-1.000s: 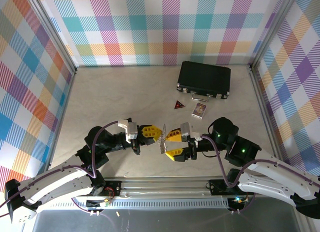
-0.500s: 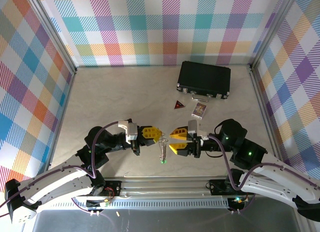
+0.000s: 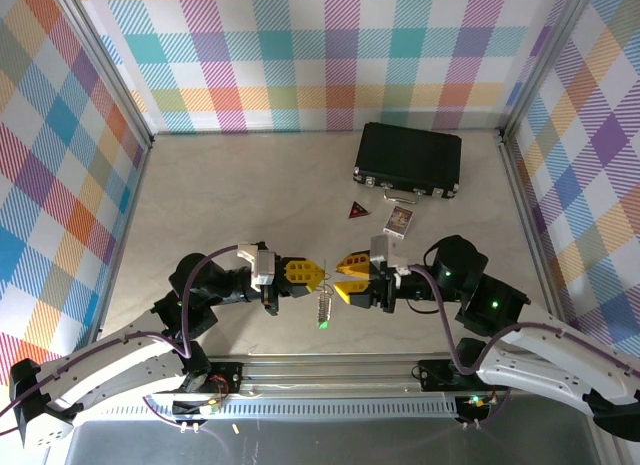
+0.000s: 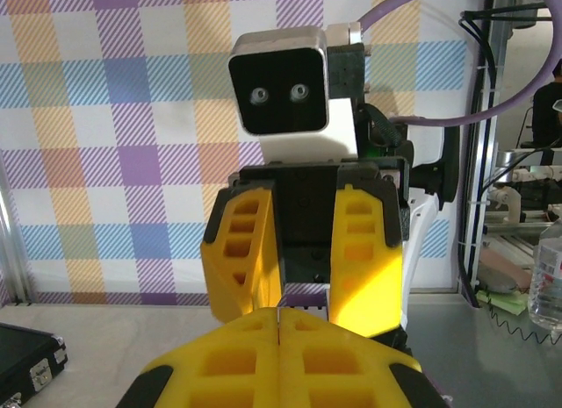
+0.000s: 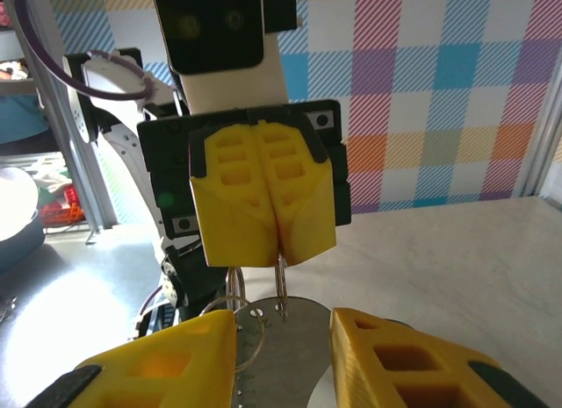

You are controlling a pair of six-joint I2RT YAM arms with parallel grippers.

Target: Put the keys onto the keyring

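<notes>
Your left pincer (image 3: 320, 276) is squeezed tight shut, and it is pinching the top of the keyring (image 3: 323, 303). The keyring hangs straight down from it, up in the air above the table (image 3: 230, 205), right between your two arms. A bit of green, which looks like the green key (image 3: 323, 324), dangles at the very bottom of the chain. So that key seems to be on the ring already. In the right wrist view some shiny loops and a round shiny piece bunch together just under the shut fingers. They are too mixed up to tell which piece is which. Your right pincer (image 3: 338, 277) is partly open and holds nothing. It faces the left one, very close, with its two fingers on either side of the hanging metal. It looks like you are at the step of getting a second hold on the ring. Next, line up the fingers on one loop, then close slowly. Keep the left pincer tight so nothing drops.
</notes>
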